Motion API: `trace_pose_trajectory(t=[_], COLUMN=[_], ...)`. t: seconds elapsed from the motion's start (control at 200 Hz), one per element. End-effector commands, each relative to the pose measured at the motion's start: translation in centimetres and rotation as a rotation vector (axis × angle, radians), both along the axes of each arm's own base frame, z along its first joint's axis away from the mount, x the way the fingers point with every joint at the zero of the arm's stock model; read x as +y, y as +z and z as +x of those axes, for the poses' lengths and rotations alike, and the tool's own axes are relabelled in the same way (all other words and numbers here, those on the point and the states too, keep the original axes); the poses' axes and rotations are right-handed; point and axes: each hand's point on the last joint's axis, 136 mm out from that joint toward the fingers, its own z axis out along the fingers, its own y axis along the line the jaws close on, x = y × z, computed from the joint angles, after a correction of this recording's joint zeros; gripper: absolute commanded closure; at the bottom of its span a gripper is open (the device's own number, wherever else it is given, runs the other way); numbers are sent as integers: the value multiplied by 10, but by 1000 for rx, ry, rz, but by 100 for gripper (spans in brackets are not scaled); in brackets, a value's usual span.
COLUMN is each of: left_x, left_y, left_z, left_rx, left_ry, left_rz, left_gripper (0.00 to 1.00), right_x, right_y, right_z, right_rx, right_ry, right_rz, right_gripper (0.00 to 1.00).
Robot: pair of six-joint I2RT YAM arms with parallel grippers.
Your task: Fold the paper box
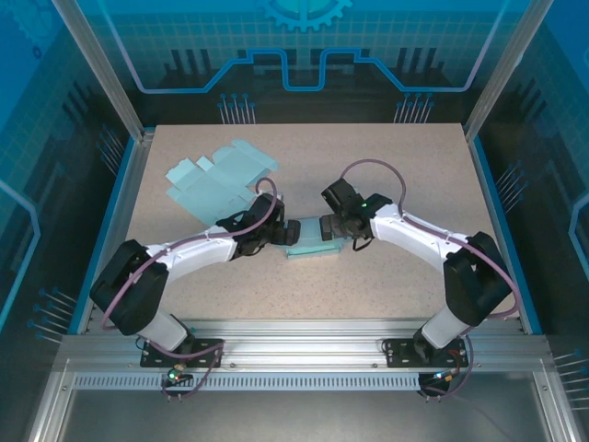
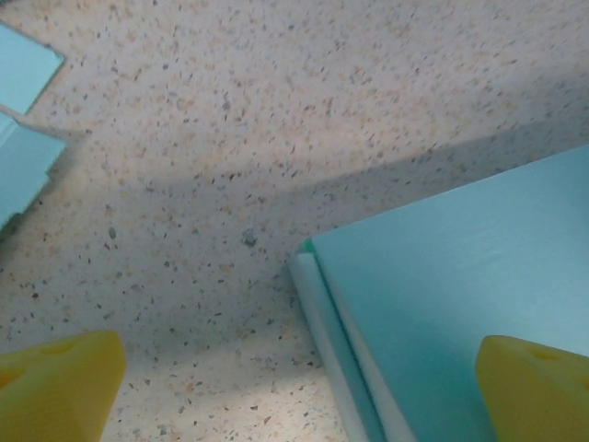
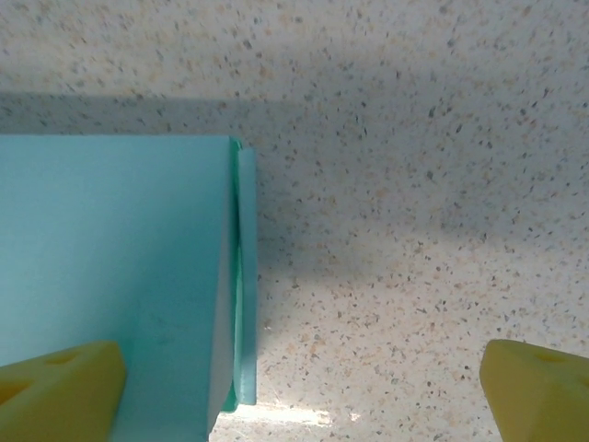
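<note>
– Left gripper (image 1: 289, 231) and right gripper (image 1: 325, 227) both gape wide, holding nothing, each over one end of the teal paper box (image 1: 308, 250) at mid-table.
– How far along is the folding?
– That box looks not yet closed up, with gaps between its layered edges. A die-cut blank (image 1: 216, 175) lies at the far left, apparently not yet folded.

Even, bright overhead light; soft arm shadows fall across the table (image 1: 386, 267), and both wrist views are slightly soft.
</note>
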Motion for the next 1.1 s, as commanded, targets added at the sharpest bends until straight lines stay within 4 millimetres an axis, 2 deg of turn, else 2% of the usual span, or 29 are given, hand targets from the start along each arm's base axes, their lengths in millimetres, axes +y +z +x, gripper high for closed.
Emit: trace_pose_trajectory(t=[0.0,0.285,0.525,0.655,0.88,1.016,1.096], left_x=[4,15,18,12,1,6,13], left_y=[-22,-60,-72,-62,-19,-5,-5], left_z=[-7,-23,-30,-29,-21,-15,-12], left_rx=[55,126,157,146,75,51,51], left_ry=[28,66,75,56,31,41,63], left_rz=[-16,-8,-19,-53,-158,-189,-189], left_gripper=[1,10,19,22,28,31,32], right_x=[-5,-8,-4,3,14,17,17], right_y=[-18,-44,-57,-48,-15,-1,1], right_z=[-5,-11,-15,-14,-13,-16,-17], right_rx=[42,81,108,95,27,4,10], right_ry=[-8,-23,-31,-15,20,37,29], right_rz=[-5,5,33,83,224,335,399], right_gripper=[0,0,0,1,1,0,0])
